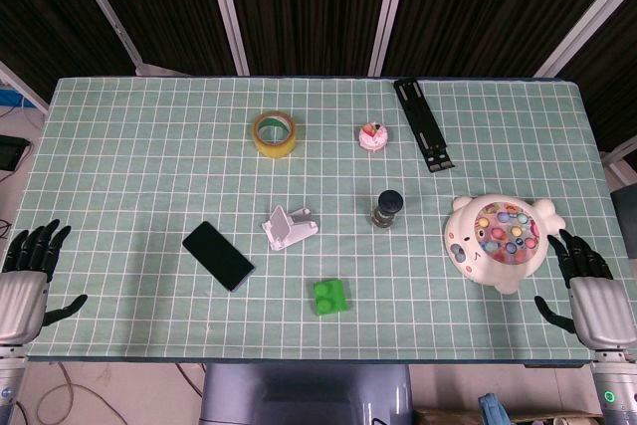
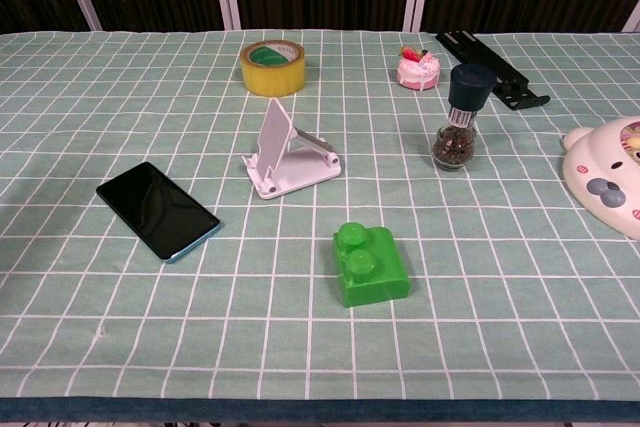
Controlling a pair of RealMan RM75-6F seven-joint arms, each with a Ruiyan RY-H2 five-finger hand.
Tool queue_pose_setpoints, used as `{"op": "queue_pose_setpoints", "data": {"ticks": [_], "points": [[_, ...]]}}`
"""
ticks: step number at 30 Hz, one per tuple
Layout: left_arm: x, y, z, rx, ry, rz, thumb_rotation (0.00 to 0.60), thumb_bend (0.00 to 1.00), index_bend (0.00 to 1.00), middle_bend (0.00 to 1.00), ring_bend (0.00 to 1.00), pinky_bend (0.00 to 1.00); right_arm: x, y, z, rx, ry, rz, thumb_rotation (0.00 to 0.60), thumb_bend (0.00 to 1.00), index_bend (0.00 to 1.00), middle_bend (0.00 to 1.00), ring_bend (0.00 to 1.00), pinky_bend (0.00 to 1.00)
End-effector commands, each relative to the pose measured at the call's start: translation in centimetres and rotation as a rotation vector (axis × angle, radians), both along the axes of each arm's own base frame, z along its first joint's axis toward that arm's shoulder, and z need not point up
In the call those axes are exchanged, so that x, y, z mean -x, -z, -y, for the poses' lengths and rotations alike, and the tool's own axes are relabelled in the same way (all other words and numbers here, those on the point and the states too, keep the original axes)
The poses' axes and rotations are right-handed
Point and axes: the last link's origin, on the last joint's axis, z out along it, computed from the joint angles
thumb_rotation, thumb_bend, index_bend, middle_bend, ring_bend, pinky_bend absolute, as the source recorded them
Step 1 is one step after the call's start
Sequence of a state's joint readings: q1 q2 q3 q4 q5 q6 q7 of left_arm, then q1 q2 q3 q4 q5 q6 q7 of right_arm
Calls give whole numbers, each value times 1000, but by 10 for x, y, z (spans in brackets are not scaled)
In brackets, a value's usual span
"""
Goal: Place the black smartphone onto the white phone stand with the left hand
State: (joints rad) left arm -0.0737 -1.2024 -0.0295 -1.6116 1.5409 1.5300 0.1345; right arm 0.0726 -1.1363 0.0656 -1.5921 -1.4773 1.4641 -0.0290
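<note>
Green brick (image 2: 371, 265) nearest, black smartphone (image 2: 158, 211) flat, glossy, blue-edged, beside white phone stand (image 2: 288, 154)

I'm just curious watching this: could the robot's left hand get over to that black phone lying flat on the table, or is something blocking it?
Probably yes. The left hand hovers open at the table edge, and only bare cloth lies between it and the black smartphone.

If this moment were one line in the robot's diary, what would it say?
phase: not started | black smartphone: flat on table, left of white phone stand, apart | left hand: open, empty | right hand: open, empty
</note>
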Motion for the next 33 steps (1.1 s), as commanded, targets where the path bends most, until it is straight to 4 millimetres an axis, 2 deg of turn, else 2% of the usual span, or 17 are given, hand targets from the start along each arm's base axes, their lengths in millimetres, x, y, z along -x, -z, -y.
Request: {"op": "queue_pose_setpoints", "data": {"ticks": [1,12,17,26,33], "points": [[0,0,-1,3,3,-9,600,81,0,0,0,0,0,0,0,0,0,0,600,362,59,0,0,151],[0,1,-1,24,8,-33,600,81,0,0,0,0,0,0,0,1,0,2,600,362,59,0,0,151],[-2,2,-10,68,20,-100,600,81,0,0,0,0,0,0,0,0,2,0,600,363,59,0,0,151],[-29,13,-56,219,114,-315,600,81,0,0,0,0,-2,2,5,-8,3,-8,600,363,59,0,0,151],[-58,34,-96,317,195,-446,600,108,3,0,0,0,-3,2,7,-10,9,-15,600,362,60,0,0,151]]}}
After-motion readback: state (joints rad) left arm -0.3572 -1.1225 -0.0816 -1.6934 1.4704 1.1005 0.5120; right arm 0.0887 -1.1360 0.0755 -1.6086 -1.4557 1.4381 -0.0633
